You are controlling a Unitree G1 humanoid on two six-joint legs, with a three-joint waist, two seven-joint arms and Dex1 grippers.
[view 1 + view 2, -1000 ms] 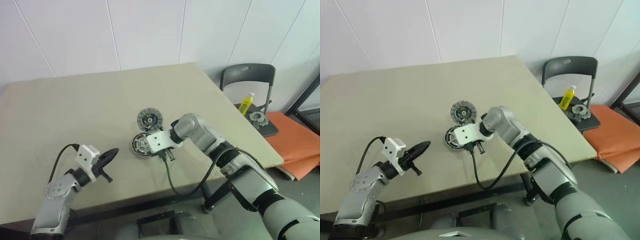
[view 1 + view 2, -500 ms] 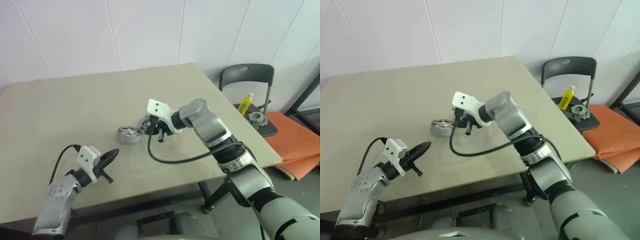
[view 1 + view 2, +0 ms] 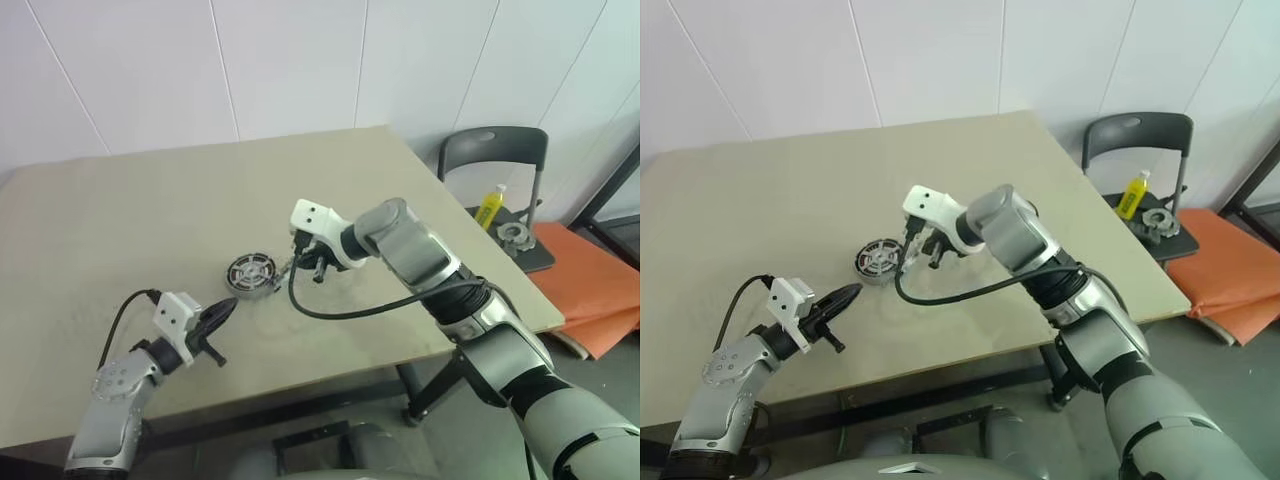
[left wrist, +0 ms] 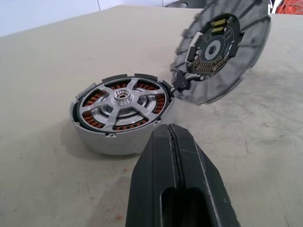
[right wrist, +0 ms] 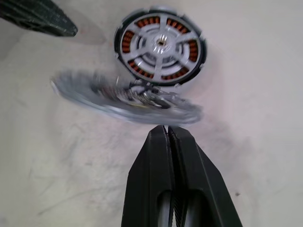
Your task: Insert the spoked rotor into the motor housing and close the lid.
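Both grippers clenched empty — left gripper [image 4: 182, 189], right gripper [image 5: 168, 142]. The lid [image 4: 222, 49] looks stiff, slick metal — I'd pinch its rim.

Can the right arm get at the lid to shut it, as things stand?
Probably yes. The right gripper, fingers shut, sits just behind the lid, which stands tilted open beside the housing, nothing between. The left gripper stays clear.
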